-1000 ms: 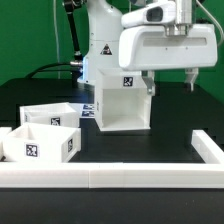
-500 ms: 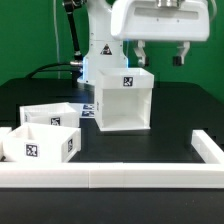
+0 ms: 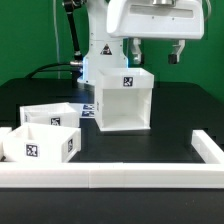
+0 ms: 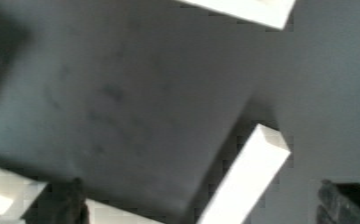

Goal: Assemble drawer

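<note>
The tall white housing (image 3: 120,100) stands upright on the black table at mid-scene, with a tag on its front top. Two shallow white trays lie at the exterior view's left, one behind (image 3: 50,114) and one in front (image 3: 42,143). My gripper (image 3: 156,52) hangs above the housing, apart from it, open and empty. In the wrist view the gripper (image 4: 205,204) shows two dark fingertips (image 4: 60,202) spread wide. A narrow white bar (image 4: 257,172), seemingly the right arm of the front rail, runs between them over the dark table.
A long low white rail (image 3: 110,176) runs along the front and turns back at the exterior view's right (image 3: 206,148). The marker board (image 3: 86,113) shows beside the housing. The robot base (image 3: 100,50) stands behind.
My gripper has risen from just above the housing's top to well above it, open all the while. The housing and trays have not moved.
</note>
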`<state>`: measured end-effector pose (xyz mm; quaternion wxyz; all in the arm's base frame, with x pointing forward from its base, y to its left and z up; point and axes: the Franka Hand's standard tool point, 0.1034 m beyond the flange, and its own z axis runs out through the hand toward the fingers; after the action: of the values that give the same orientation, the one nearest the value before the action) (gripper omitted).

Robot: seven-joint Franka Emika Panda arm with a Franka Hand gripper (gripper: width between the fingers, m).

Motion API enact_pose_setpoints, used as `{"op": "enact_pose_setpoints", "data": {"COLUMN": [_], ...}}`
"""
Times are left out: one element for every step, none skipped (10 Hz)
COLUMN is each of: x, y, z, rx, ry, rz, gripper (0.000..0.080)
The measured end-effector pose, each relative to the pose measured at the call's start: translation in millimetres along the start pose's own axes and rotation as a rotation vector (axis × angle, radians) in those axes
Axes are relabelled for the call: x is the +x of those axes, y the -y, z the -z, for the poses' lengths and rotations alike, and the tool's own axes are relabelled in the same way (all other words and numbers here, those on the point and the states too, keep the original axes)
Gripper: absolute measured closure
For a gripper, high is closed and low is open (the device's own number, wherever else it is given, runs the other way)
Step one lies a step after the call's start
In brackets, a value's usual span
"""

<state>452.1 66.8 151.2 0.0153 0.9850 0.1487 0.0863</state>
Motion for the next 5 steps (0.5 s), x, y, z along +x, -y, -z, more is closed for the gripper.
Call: {"op": "enact_pose_setpoints", "data": {"x": [-15.8,-29.6,-37.6,-46.1,-50.9], "y": [1.3,4.1,3.6,5.2,6.7], "z": [5.9,8.8,8.8,4.6,2.4], "rx": [-0.030,-0.032,-0.023,-0.021,-0.020], "ry": [0.032,0.078,0.106,0.122,0.130], "rz": [-0.063,-0.082,-0.104,-0.117,-0.118], "gripper": [0.0150,0.0150,0.0150,0.0150,0.0150]}}
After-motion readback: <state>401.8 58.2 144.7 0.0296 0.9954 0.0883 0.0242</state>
